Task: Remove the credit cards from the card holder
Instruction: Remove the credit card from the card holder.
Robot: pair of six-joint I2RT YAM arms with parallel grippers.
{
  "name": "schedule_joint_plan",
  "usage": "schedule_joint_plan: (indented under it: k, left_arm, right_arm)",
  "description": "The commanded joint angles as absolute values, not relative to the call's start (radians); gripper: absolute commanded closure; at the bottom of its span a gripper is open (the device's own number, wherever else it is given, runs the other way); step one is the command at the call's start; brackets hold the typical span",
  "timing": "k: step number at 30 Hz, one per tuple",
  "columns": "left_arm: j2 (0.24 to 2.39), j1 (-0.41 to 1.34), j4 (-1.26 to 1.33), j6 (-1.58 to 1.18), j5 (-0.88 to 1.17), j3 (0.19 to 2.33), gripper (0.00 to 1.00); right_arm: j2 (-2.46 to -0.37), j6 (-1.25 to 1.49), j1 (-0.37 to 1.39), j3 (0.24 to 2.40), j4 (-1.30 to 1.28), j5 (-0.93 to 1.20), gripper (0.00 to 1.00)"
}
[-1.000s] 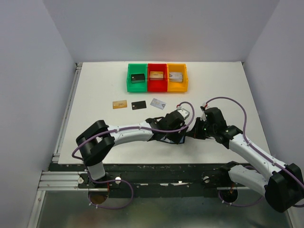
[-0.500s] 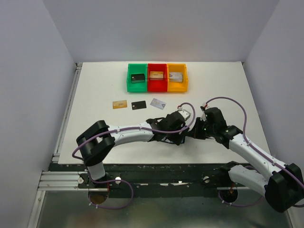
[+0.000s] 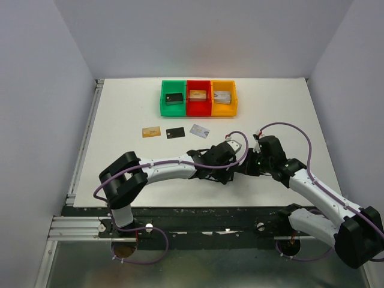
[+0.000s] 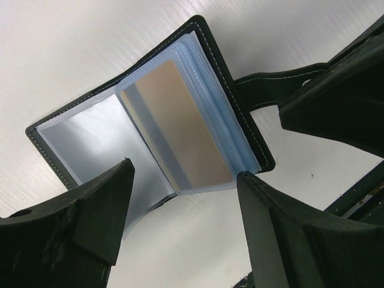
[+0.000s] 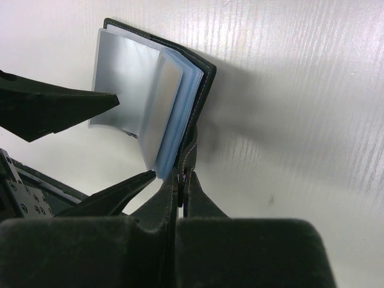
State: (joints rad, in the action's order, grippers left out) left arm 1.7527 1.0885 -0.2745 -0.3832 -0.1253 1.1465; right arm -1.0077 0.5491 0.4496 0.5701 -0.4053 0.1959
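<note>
Right fingers (image 5: 165, 201) are pinching the strap (image 5: 191, 157) of the card holder (image 5: 123, 75), lower centre of their view. It's held open above the tabletop (image 4: 90, 36), centre frame, and left fingers (image 4: 90, 204) are standing spread wide either side of its tan-gold card (image 4: 180, 126).

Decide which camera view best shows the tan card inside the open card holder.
Left wrist view: the tan card lies face-on in a clear pocket of the card holder. The right wrist view sees the pockets at a slant, the card too. In the top view the left arm covers it.
</note>
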Motion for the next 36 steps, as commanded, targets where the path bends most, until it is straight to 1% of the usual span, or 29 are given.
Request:
schedule_joint_plan:
  k: [1,18,27,36]
  left_arm:
    - [1.764,1.095,-0.318,-0.399,-0.186,1.17,0.18]
    - [1.7,1.095,-0.313,-0.439,-0.322,1.131,0.19]
    - [1.684,1.091,-0.314,-0.434,-0.368,1.144,0.19]
    - [1.675,1.032,-0.341,-0.463,-0.374,1.152,0.2]
  right_arm:
    - [-1.0,0.548,0.446,0.583,-0.411,0.193,1.0]
    - [-0.997,0.548,0.446,0.575,-0.411,0.196,1.0]
    - [-0.992,0.534,0.446,0.574,-0.413,0.21,1.0]
    - [-0.969,0.523,0.446,0.575,-0.436,0.21,1.0]
